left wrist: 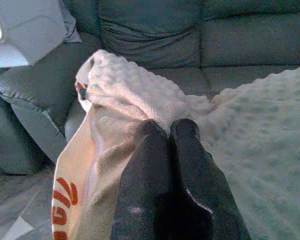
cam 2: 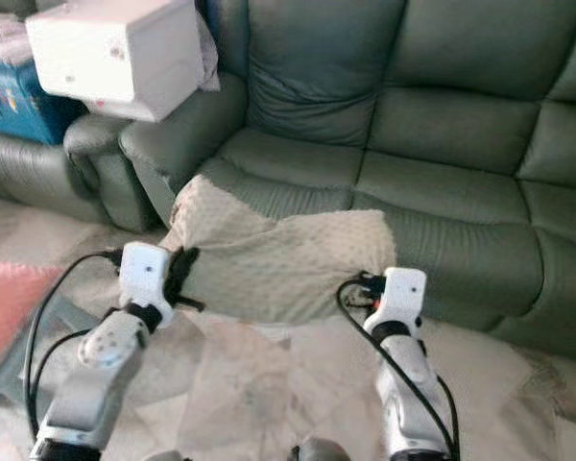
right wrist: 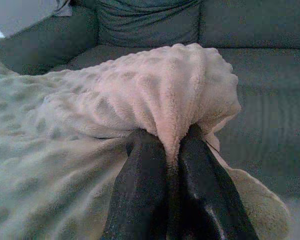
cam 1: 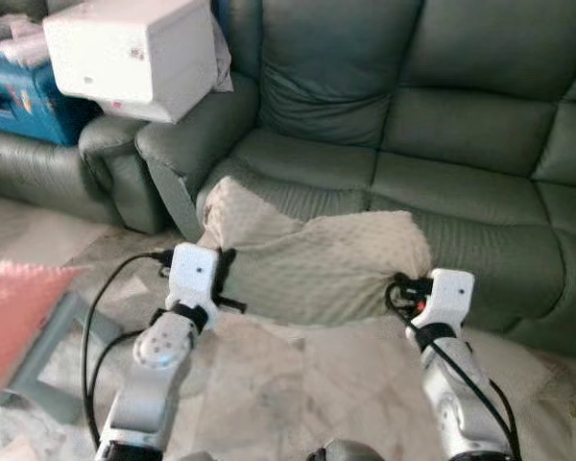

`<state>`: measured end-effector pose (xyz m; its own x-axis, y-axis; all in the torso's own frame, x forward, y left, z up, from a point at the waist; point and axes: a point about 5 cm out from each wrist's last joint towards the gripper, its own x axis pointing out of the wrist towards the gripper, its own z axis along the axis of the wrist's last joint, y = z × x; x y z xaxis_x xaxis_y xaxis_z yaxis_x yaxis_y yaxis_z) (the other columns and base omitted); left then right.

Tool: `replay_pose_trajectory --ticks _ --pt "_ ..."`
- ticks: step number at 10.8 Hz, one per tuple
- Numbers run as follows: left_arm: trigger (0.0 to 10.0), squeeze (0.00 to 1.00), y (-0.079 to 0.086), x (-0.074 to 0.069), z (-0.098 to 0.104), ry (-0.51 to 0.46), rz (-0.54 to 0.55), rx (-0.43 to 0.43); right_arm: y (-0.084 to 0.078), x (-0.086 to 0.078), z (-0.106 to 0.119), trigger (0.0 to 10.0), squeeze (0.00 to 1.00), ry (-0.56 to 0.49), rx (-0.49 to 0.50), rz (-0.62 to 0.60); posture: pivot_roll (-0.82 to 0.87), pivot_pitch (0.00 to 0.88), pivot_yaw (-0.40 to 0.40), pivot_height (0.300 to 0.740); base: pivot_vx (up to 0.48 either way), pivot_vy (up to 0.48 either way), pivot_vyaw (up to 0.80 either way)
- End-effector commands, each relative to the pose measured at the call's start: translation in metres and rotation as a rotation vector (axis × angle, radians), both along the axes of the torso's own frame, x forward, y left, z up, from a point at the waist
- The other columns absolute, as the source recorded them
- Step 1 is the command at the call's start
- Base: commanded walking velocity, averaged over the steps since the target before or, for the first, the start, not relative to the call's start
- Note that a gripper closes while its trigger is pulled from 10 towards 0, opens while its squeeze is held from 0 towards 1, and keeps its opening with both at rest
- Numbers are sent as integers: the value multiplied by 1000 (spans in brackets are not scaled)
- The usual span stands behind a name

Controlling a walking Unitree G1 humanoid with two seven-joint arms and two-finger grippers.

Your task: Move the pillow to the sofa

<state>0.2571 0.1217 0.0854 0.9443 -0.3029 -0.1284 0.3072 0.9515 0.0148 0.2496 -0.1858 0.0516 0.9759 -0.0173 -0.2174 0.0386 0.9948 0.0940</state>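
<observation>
Carry step: left gripper (left wrist: pixel 162 131) and right gripper (right wrist: pixel 172 145) fingers pinch pillow (cam 1: pixel 317 264) ends before sofa (cam 1: pixel 442 173). Next, you lift it forward onto seat.

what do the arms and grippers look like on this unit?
Both arms are silver with rounded joint housings. The left gripper and right gripper each sit on a white boxy wrist block. Loose black cables loop along both forearms. The fingers are long, black and matte, with rounded tips.
</observation>
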Motion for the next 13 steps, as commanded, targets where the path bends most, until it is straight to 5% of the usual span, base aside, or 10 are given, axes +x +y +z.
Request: replay_pose_trajectory --ticks 1,7,13 --pt "10000 0 -4 2 8 -33 -26 -4 0 4 9 10000 0 -43 -7 -3 -50 0 34 740 0 -266 -500" --pt "10000 0 -5 2 8 -32 -26 -3 0 5 10 10000 0 -45 -8 -4 -51 0 34 740 0 -266 -301" --pt "10000 0 3 3 9 -52 -13 -20 4 5 7 10000 0 -37 -1 2 -39 0 34 740 0 0 -153"
